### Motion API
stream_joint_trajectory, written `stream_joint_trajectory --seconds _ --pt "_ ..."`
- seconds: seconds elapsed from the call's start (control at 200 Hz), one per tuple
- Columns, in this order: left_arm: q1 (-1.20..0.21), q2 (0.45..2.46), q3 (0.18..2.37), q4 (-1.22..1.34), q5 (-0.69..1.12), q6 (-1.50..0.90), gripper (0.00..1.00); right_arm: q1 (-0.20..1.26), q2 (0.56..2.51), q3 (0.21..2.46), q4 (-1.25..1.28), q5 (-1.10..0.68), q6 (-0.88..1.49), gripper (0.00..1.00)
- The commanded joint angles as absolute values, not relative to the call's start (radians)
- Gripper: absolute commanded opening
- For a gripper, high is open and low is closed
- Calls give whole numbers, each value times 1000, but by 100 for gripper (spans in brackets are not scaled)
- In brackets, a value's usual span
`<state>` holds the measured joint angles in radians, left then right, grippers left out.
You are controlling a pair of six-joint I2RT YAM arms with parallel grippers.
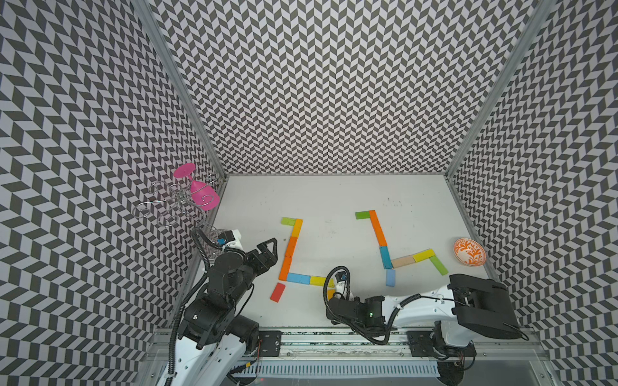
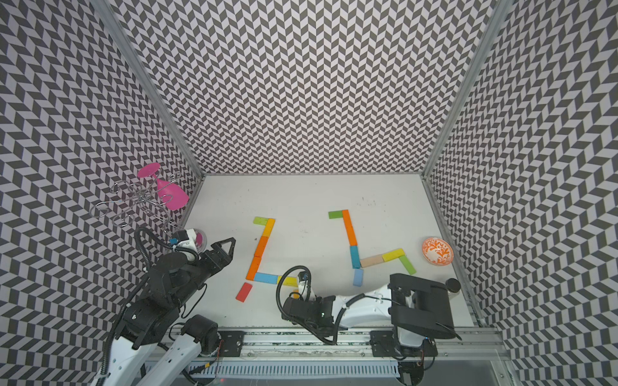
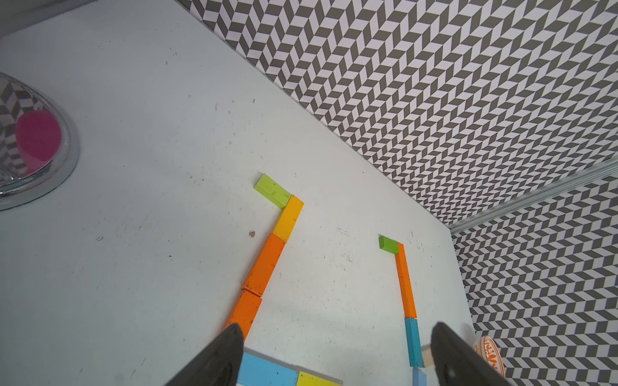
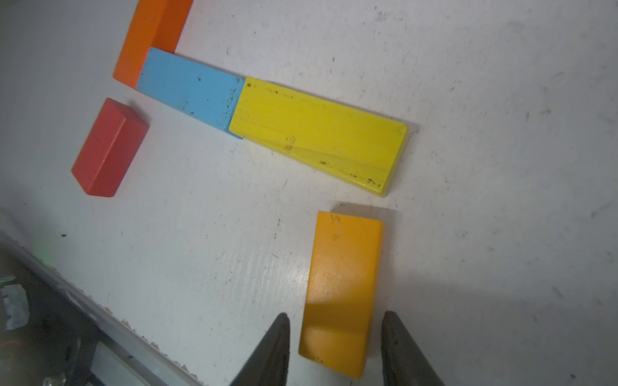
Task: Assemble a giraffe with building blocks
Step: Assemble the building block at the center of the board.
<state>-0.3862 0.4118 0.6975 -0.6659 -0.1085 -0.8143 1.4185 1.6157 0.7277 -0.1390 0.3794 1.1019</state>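
At near edge of counter (image 1: 334, 197), right pincer (image 4: 334, 315) straddles amber block (image 4: 341, 287); jaws parted, slim gap each side, no grip; block flat, just short of yellow block (image 4: 321, 133), not touching; front rail (image 4: 113, 344) close by; red block (image 4: 108, 147) loose near blue block (image 4: 190, 87); left pincer (image 3: 337, 329) wide open, holding nothing, beside orange blocks (image 3: 264, 264); strip along back wall bare; orange-patterned bowl (image 1: 469, 252) against right wall.

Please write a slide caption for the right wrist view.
Right claw, open, straddles an amber block lying apart from the yellow block.
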Motion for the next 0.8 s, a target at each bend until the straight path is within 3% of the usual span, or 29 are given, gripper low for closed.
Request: stream_joint_trajectory --seconds 0.0,0.26,0.796 --pt "-393 400 702 -654 -144 -807 89 1425 1649 743 -181 390 1111 45" --pt "-397 393 709 -660 -163 -798 89 1424 1657 742 -199 395 1125 29" --pt "-409 394 733 -672 -211 -772 89 1405 1670 752 -226 420 1154 30"
